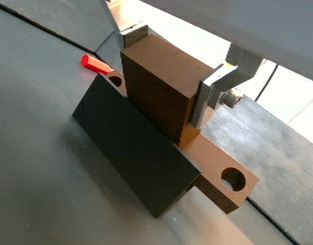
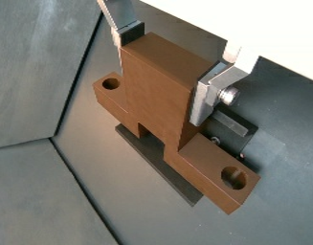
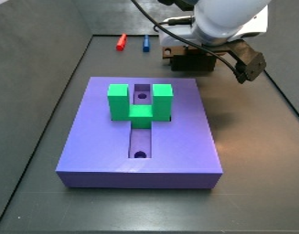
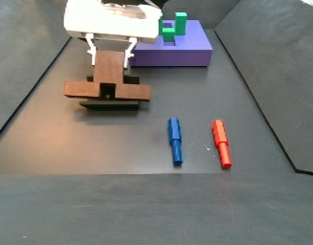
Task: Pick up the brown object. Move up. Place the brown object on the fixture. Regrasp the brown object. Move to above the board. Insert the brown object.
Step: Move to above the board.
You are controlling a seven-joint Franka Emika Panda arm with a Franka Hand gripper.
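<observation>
Brown object (image 2: 166, 105) fills both wrist views closest to us: its long bar stands up between the silver fingers (image 2: 212, 96) while its cross part, with a round hole at each end, lies across the fixture (image 1: 133, 148). We read the gripper (image 4: 110, 43) as closed on the upright bar, a plate pressed to each side, though the far finger (image 2: 110, 29) is only a sliver and its contact is hard to confirm. We judge the piece sits on the fixture so that it stays steady while the grip is changed; that looks like the regrasp step. In a side view the cross part (image 4: 107, 91) rests on the dark fixture (image 4: 110, 103), which is mostly covered. Nearer that camera lie a blue pen (image 4: 174, 140) and a red pen (image 4: 221, 143), well apart from the work. Farther off sits the board (image 4: 178, 50), cut off by the arm; in a side view the board (image 3: 139, 128) shows its groove and green block (image 3: 141, 101), while the gripper (image 3: 195, 57), piece and fixture blur together behind it.
</observation>
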